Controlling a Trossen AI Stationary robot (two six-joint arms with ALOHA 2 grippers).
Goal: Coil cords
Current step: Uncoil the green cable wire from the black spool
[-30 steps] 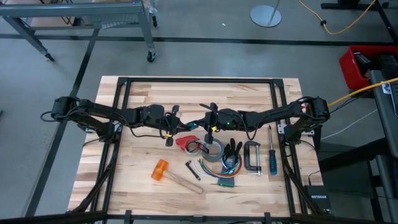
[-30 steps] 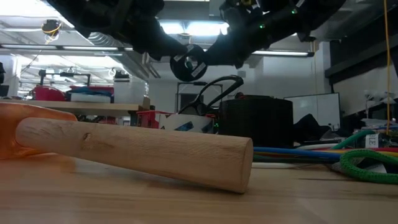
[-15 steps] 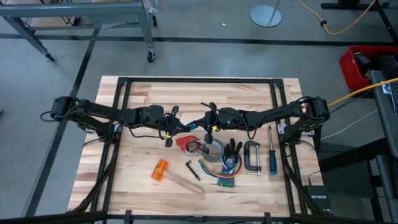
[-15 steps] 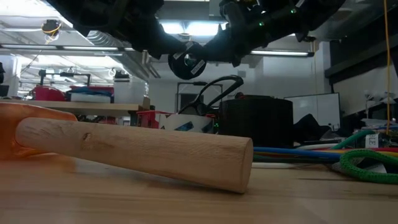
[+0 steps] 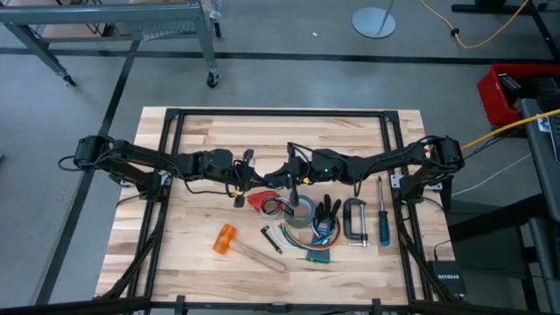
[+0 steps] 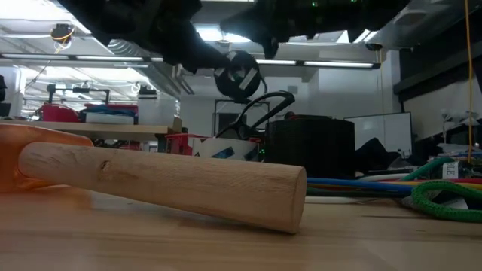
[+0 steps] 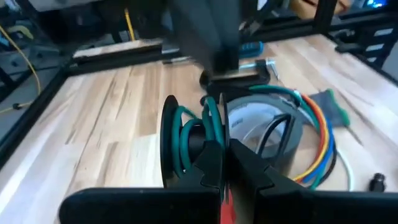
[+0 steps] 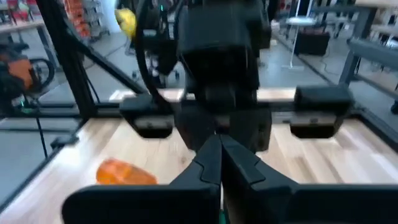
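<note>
Wooden bench top (image 5: 201, 131) with a black frame around its edge, grey workshop floor beyond; both arms reach in from the sides and meet over the middle of the table.

Left gripper (image 5: 248, 175) sits just left of centre, fingers pressed together; in the left wrist view its fingertips (image 7: 219, 163) close on a black spool-like piece wound with teal-green cord (image 7: 198, 134); whether the pinch is on the cord itself or on the piece, I cannot tell. In the high view the cord (image 5: 278, 178) lies between the two grippers, above the table surface.

Right gripper (image 5: 291, 171) is just right of centre, fingers (image 8: 219, 163) pressed together, pointing toward the left arm's wrist; a bit of teal-green cord visible between them.

Below the grippers on the table: a roll of grey tape (image 5: 300, 213), a red piece (image 5: 259, 199) beside it, a bundle of multi-coloured wires (image 5: 315, 245), a metal clamp (image 5: 355, 219), a blue-handled screwdriver (image 5: 382, 219), and a hammer (image 5: 238, 245) with an orange head; in the low view the hammer's wooden handle (image 6: 166, 181) lies across the foreground.
</note>
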